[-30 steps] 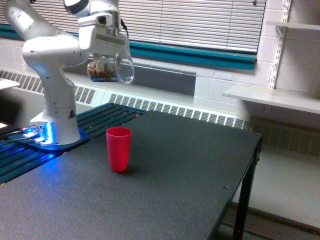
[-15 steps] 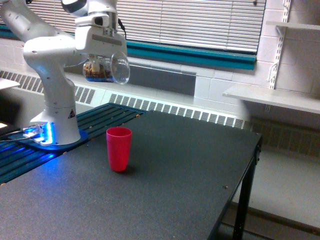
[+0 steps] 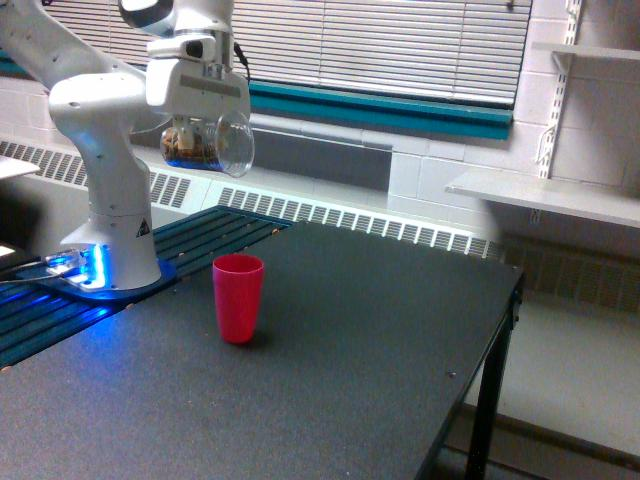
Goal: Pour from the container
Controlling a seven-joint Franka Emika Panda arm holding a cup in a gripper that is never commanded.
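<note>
Hand (image 3: 203,125) of the white arm grasps the clear jar (image 3: 210,144), held high on its side with its open mouth toward the exterior view's right and brown grains lying inside. Nearest on the dark desk (image 3: 330,380) stands an upright red cup (image 3: 238,298), below the jar and a little right of it. Farther back are the arm's base (image 3: 112,262), lit blue, then the window blinds (image 3: 390,45).

The white arm (image 3: 105,150) is seen in the upper left of the frame, rising from its base at the left edge. The gripper (image 3: 205,135) is pointed downward and clamped on the container (image 3: 210,145), which is held tipped on its side.
</note>
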